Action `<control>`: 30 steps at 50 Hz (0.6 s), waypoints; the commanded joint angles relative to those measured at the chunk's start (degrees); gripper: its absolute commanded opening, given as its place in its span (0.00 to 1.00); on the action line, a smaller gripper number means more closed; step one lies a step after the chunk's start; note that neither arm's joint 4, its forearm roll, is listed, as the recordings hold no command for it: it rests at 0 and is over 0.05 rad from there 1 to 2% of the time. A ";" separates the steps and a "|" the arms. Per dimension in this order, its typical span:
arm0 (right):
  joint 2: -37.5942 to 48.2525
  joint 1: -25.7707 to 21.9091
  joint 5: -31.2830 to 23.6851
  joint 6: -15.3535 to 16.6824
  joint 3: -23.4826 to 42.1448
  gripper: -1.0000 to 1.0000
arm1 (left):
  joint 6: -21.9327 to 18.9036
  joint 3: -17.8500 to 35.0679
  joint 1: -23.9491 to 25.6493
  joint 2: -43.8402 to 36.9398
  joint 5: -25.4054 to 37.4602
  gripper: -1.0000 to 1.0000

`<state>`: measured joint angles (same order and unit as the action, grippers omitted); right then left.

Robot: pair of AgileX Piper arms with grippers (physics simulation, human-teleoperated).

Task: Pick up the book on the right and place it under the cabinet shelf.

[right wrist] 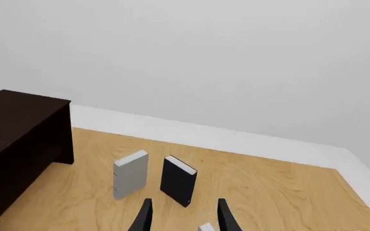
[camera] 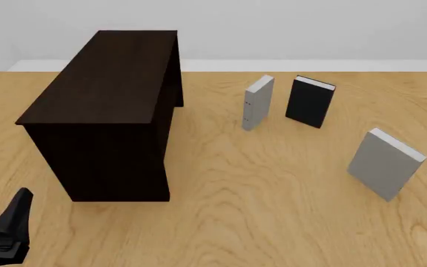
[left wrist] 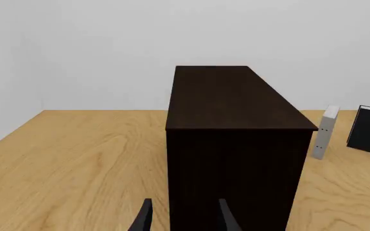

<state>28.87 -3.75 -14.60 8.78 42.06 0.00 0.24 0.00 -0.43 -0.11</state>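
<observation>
Starting at the right gripper (right wrist: 183, 216), its two dark fingers are seen spread apart with nothing between them, held above the table (camera: 273, 211); a small white corner showing just beyond the fingertips is judged to be the top edge of the book (camera: 385, 163). The left gripper (left wrist: 183, 219) is likewise parted and empty, aimed at the near end of the cabinet shelf (camera: 109, 117), and is seen in the front view low at the table's near left corner.

The book is stood on end at the right of the table, leaning a little, well apart from everything else. Further back and toward the middle, the slimmer grey book (camera: 258, 102) and the black book (camera: 310, 101) are stood near each other, between the task book and the cabinet.

No step of the task is judged begun: the book is untouched. It is expected to be stiff, light and smooth-covered, and easily toppled, since it rests only on a narrow edge. A hold across its thickness, cover to cover near the top edge, is judged best, closed squarely so that it is not pushed over. The open space under the cabinet's top cannot be made out from these views.
</observation>
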 commanded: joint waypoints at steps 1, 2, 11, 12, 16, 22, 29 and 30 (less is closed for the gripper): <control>12.52 -0.22 -6.53 0.90 11.79 1.00 | 0.00 0.00 0.00 0.00 0.00 1.00; 13.35 -0.28 -6.95 0.95 12.30 1.00 | 0.00 0.00 0.00 0.00 0.00 1.00; 19.39 0.80 -12.42 2.35 19.27 1.00 | 0.00 0.00 0.00 0.00 0.00 1.00; 19.99 1.04 -13.37 2.78 20.25 1.00 | 0.00 0.00 0.00 0.00 0.00 1.00; 21.46 0.98 -16.19 2.38 23.06 1.00 | 0.00 0.00 0.00 0.00 0.00 1.00; 24.09 1.02 -21.12 1.04 27.64 1.00 | 0.00 0.00 0.00 0.00 0.00 1.00; 26.90 2.39 -24.90 1.94 29.34 1.00 | 0.00 0.00 0.00 0.00 0.00 1.00; 27.25 2.90 -25.23 2.42 29.61 1.00 | 0.00 0.00 0.00 0.00 0.00 1.00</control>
<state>51.84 -2.28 -34.10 10.48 66.94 0.00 0.25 0.00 -0.43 -0.11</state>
